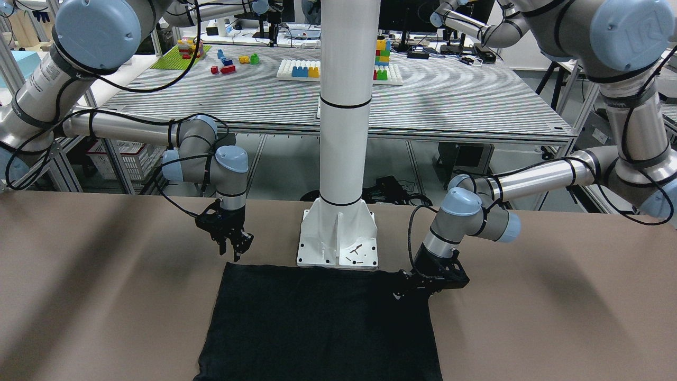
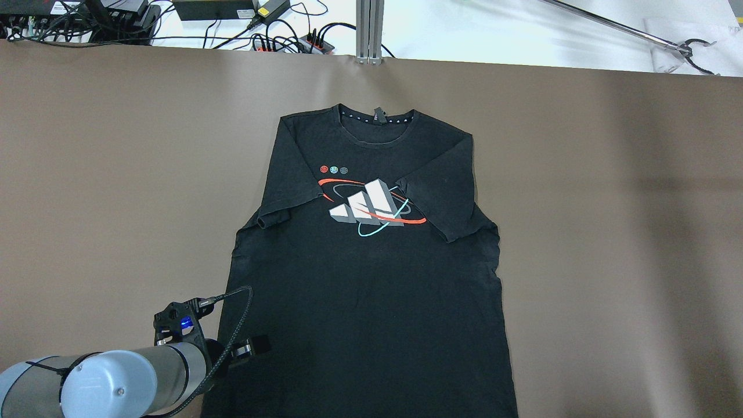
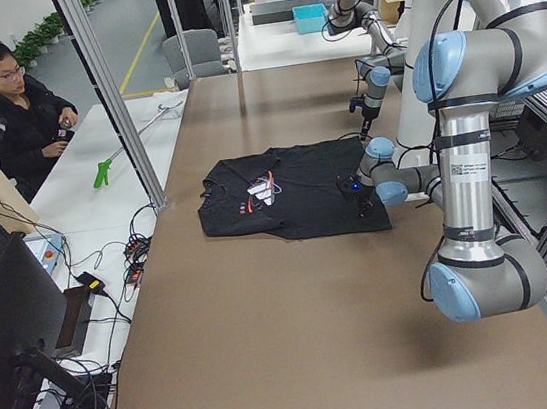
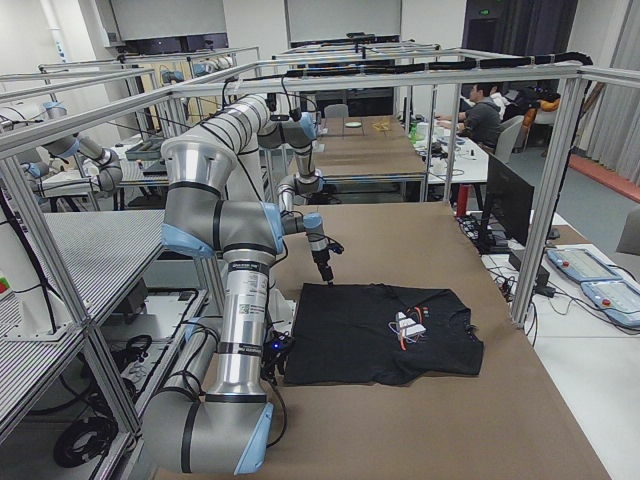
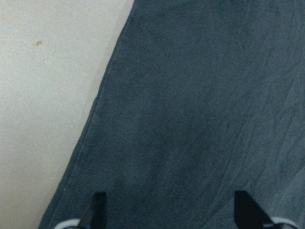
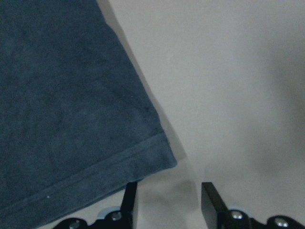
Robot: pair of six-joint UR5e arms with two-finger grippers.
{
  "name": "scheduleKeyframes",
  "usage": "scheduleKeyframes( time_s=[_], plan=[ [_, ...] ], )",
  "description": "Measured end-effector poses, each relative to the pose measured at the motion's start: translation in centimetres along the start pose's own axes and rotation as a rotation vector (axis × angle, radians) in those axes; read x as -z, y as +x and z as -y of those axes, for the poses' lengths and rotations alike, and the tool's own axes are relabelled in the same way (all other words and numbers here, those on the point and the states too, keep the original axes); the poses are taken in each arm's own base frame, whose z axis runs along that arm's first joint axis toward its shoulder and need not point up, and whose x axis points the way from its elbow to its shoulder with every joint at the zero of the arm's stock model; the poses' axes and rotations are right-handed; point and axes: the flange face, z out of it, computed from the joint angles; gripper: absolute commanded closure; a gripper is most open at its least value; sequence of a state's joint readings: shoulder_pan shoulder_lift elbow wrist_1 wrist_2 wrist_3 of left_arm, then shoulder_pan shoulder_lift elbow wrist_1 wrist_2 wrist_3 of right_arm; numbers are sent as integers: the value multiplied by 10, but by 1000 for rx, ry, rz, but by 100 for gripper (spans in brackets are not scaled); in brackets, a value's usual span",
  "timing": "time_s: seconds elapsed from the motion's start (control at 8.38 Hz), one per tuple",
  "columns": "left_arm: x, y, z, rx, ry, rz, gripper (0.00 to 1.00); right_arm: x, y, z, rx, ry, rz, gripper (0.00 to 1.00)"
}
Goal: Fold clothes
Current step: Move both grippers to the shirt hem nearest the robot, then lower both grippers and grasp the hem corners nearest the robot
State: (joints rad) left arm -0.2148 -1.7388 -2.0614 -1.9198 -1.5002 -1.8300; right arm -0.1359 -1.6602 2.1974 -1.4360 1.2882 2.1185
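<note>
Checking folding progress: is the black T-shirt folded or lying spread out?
Mostly spread: the T-shirt lies flat on the table, print up. Only its sleeves are turned in over the chest.

Black shirt (image 2: 371, 302), white-red-teal print (image 2: 365, 206)

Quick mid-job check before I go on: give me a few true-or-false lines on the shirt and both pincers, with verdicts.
1. The black fabric T-shirt lies flat with its printed front up. True.
2. Its short sleeves are spread out sideways. False: both are folded in over the chest.
3. The left pincer is open over the shirt's fabric. True.
4. The right pincer is shut on the hem corner. False: it is open, and the corner lies ungripped ahead of it on the brown table.
</note>
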Motion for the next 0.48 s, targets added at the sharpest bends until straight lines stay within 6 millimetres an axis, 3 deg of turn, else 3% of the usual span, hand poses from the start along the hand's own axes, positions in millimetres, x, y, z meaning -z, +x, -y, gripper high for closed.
scheduleKeyframes(
  time_s=[0.48],
  plan=[
    [-3, 2, -6, -8, 14, 19, 6, -1, -2, 13, 23, 14, 8, 46]
  ],
)
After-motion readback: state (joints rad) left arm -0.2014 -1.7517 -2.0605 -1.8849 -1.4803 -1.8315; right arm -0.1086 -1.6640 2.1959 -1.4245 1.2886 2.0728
